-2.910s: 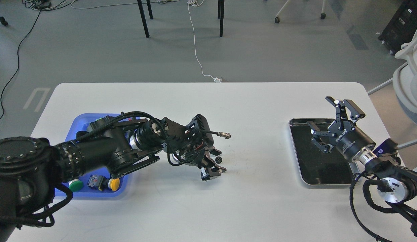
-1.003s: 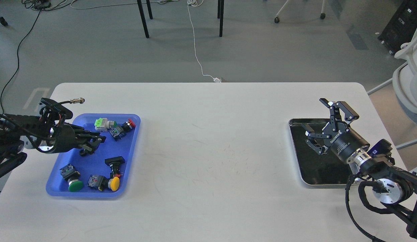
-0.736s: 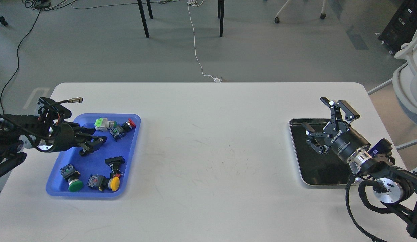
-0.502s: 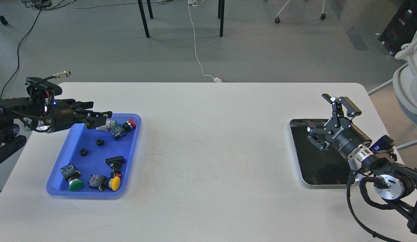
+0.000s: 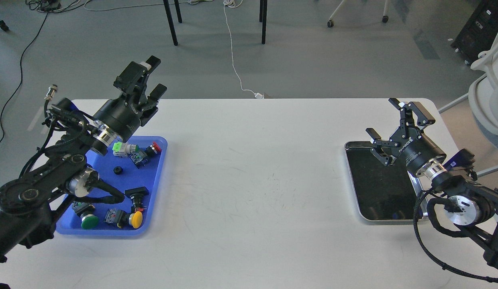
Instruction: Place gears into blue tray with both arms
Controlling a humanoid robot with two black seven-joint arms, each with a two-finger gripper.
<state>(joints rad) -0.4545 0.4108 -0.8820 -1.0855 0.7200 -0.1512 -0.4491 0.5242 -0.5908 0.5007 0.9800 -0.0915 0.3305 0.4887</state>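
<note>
The blue tray (image 5: pixel 154 184) lies at the table's left. One small black gear (image 5: pixel 119 170) rests on its floor among the push-button switches; any other gear is hidden behind my left arm. My left gripper (image 5: pixel 146 80) is raised above the tray's far edge, fingers apart and empty. My right gripper (image 5: pixel 395 120) hovers open over the far end of the silver tray (image 5: pixel 377 200), holding nothing.
Several coloured push-button switches lie in the blue tray, among them a green one (image 5: pixel 89 221), a yellow one (image 5: pixel 135 219) and a red one (image 5: pixel 154 147). The silver tray's dark bottom is bare. A white chair (image 5: pixel 488 80) stands beyond the table's right end.
My left gripper carried a gear from mid-table to the blue tray, let it go there, then lifted and swung up beyond the tray's far edge. The right gripper rose slightly.
</note>
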